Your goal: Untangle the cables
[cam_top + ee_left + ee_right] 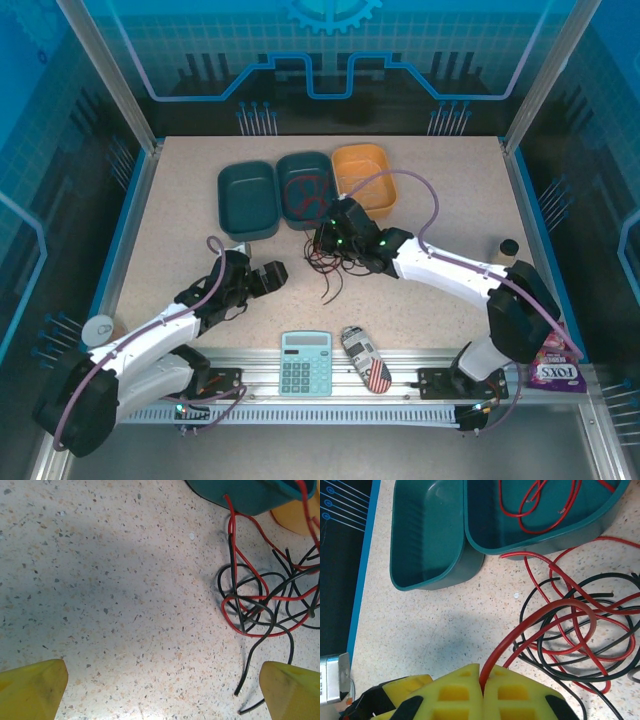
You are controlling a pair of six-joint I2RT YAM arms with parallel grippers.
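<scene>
A tangle of red and black cables (335, 262) lies on the speckled table just in front of the bins. In the right wrist view, my right gripper (482, 677) is shut on a red cable (530, 625) that arches up out of the tangle (580, 635). In the top view, that gripper (327, 238) hovers over the tangle's far edge. Another red cable (535, 510) lies coiled in the middle teal bin (290, 205). My left gripper (276, 274) is open to the left of the tangle; its yellow fingers (30, 687) stand wide apart over bare table, with the cables (265, 605) ahead on the right.
An empty teal bin (225, 195) and an orange bin (350, 160) flank the middle bin. A calculator (305, 362) and a flag-patterned case (366, 360) lie at the near edge. A candy bag (556, 372), a small bottle (508, 248) and a tape roll (98, 328) sit at the sides.
</scene>
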